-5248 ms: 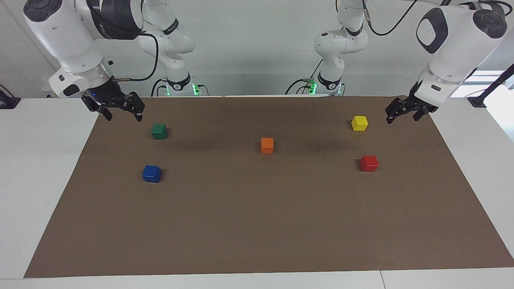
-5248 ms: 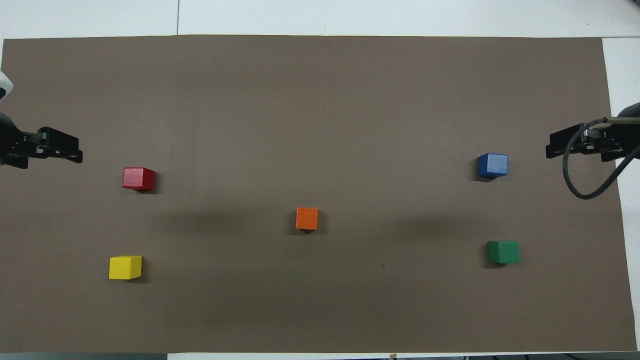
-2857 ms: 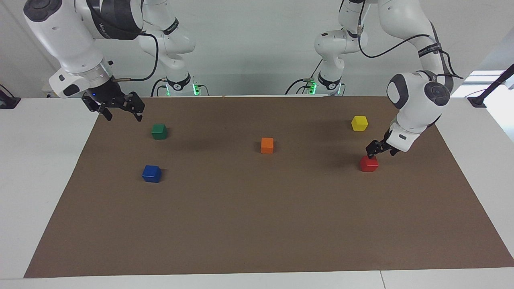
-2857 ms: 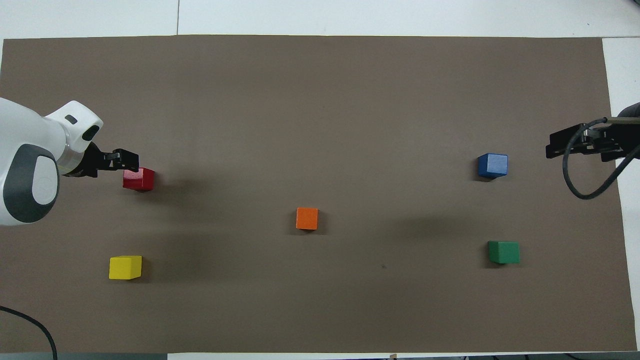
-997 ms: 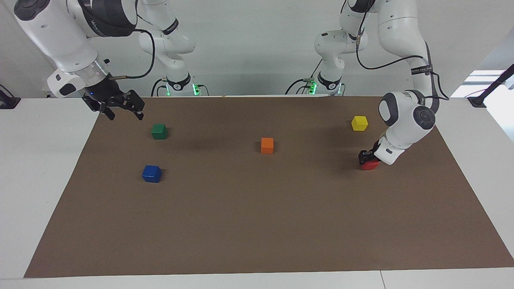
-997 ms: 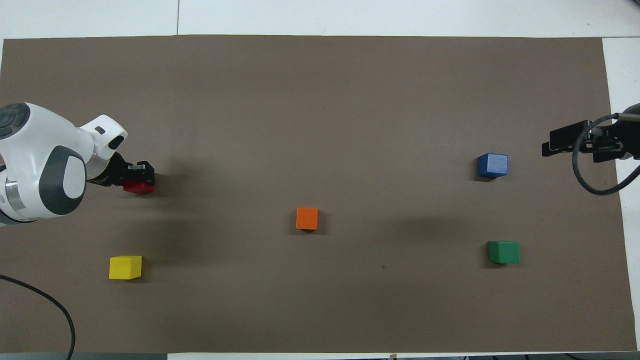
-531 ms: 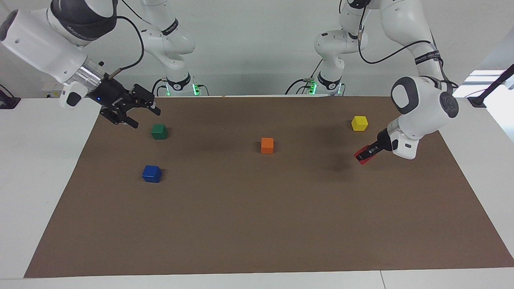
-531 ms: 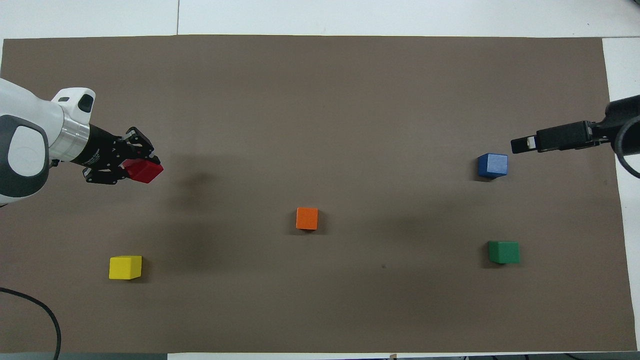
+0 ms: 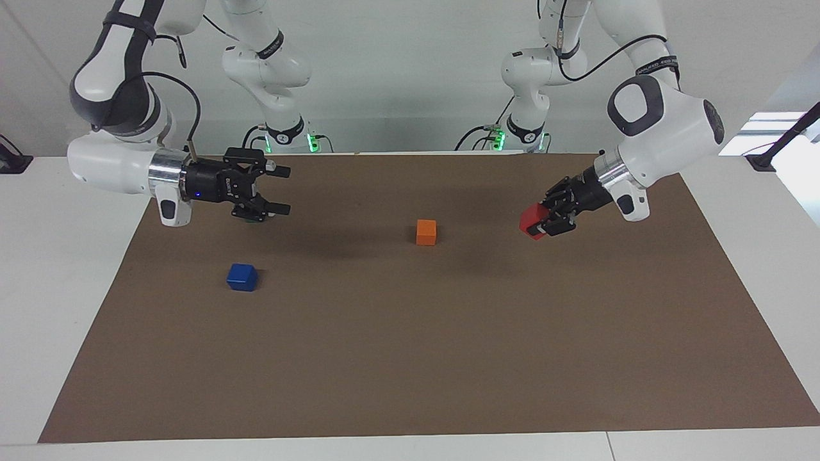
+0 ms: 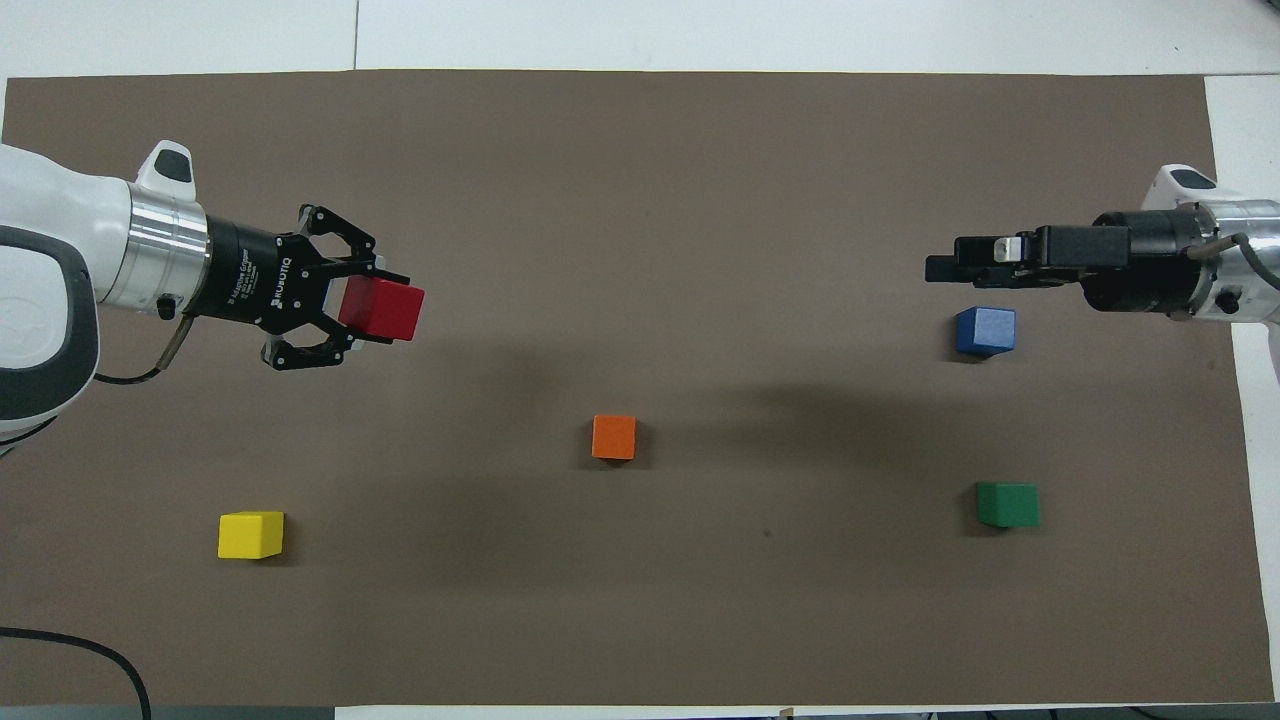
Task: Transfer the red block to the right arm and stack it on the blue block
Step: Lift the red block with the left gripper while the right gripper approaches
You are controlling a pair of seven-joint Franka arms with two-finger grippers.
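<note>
So from my remote seat: left gripper is pinching the red block, fingers clamped on its sides, cube lifted clear off the brown mat, right of centre in the facing view, mid-left in the overhead one. It's turned sideways, pointing toward the orange block in the middle. Right gripper sits in the upper left of the facing frame, fingers spread wide, holding nothing, hanging near the blue block. Blue block rests on the mat, lower in that frame than that claw, untouched. Yellow block sits lower left in the overhead shot.
</note>
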